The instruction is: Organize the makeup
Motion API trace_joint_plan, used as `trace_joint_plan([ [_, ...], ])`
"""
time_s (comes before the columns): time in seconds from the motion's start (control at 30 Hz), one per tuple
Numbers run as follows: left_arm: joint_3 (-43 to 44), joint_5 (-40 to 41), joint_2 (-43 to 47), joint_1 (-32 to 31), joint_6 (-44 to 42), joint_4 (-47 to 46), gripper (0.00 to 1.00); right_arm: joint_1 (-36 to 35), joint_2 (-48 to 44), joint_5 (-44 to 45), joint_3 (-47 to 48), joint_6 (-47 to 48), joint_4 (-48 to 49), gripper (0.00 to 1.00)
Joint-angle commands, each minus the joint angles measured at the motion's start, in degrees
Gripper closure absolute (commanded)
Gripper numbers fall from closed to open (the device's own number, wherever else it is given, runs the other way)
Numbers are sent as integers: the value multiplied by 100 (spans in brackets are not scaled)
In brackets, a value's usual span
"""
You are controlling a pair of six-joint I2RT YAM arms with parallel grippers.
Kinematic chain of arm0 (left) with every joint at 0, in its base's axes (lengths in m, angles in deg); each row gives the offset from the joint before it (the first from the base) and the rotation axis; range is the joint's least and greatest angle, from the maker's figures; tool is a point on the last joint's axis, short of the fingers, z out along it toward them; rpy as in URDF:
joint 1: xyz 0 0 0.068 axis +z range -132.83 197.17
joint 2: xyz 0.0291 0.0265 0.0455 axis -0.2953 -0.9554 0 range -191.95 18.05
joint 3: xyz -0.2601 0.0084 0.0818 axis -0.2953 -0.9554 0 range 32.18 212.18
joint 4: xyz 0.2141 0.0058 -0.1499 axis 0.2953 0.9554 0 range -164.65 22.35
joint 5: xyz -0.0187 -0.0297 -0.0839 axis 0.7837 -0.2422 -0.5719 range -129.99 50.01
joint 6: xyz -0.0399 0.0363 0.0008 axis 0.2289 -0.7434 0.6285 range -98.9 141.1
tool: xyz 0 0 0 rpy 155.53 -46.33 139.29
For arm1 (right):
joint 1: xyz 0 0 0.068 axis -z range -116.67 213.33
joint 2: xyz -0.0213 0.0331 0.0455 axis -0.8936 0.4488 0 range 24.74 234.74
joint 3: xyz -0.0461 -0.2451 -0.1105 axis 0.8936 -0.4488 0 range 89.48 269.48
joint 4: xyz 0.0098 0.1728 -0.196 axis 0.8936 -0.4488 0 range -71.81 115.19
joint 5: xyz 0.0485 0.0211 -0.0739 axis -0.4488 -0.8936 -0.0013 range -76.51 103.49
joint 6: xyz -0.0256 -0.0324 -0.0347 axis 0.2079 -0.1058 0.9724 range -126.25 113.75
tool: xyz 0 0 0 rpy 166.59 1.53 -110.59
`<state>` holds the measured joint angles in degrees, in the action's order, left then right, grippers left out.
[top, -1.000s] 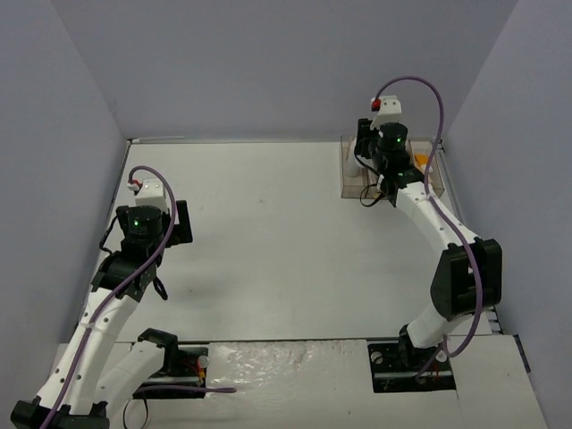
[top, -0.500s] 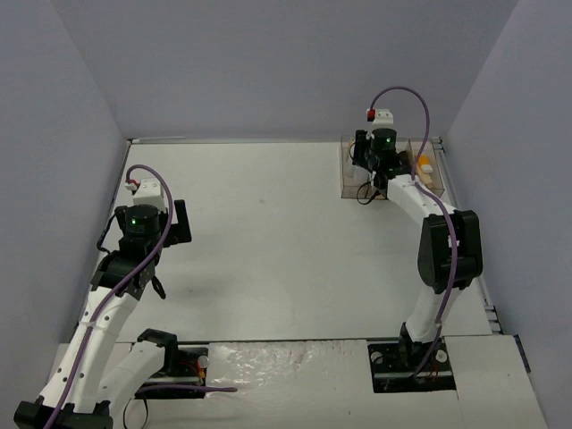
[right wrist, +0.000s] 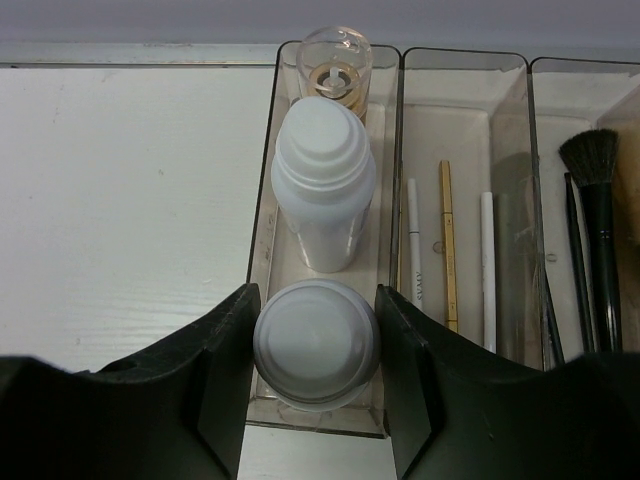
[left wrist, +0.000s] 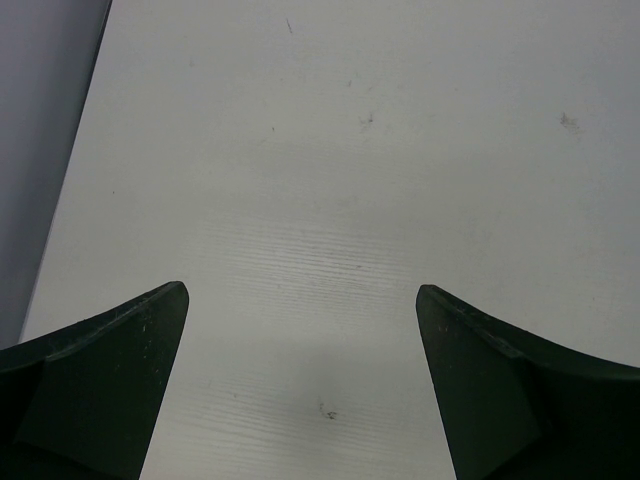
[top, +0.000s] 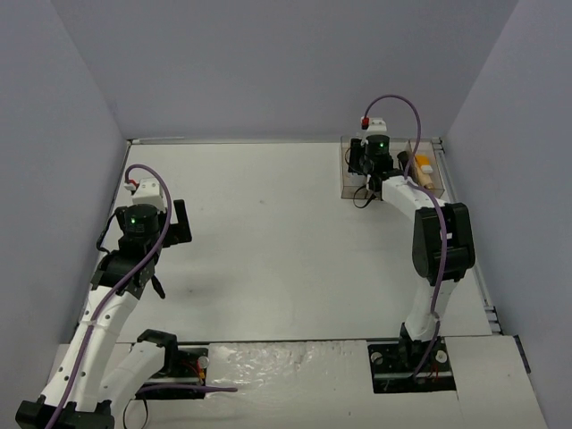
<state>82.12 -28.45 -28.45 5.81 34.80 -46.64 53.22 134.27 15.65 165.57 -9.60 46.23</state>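
The box (right wrist: pixel 463 53) sat at the counter's (top: pixel 268 232) far right corner. Its leftmost compartment held the near bottle (right wrist: pixel 316 343), middle bottle (right wrist: pixel 323 185) and glass bottle (right wrist: pixel 335 70), front to back; pencils (right wrist: pixel 446 240) lay rightward, brushes (right wrist: pixel 598 220) beyond.

Top external: set high behind the near edge of the white table (top: pixel 268 259), aimed down; the whole surface is covered from afar.
Left wrist: held close over the tabletop, faced down between the dark fingers of the left gripper (left wrist: pixel 302 292).
Right wrist: pointed down, close over the clear smoky four-compartment plastic box (right wrist: pixel 400 62).
Shared: that box is also seen, small, far right in the top view.
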Motion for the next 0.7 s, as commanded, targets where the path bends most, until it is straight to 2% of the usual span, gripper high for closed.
trace_joint_plan([
  [0.0, 166, -38, -36, 54, 46, -297, 3, 16, -127, -137, 120, -59, 810, 96],
  [0.13, 157, -30, -8, 55, 54, -287, 3, 18, -123, -154, 72, -60, 840, 81],
  [0.3, 158, -30, -8, 55, 53, -288, 3, 18, -107, -154, 24, -52, 830, 71],
  [0.5, 153, -26, 1, 55, 54, -292, 3, 18, -98, -221, -35, -57, 809, 67],
  [0.6, 148, -12, 5, 55, 50, -286, 3, 18, -112, -312, -81, -56, 809, 62],
  [0.67, 141, -12, 17, 55, 46, -286, 3, 18, -123, -328, -93, -52, 789, 53],
])
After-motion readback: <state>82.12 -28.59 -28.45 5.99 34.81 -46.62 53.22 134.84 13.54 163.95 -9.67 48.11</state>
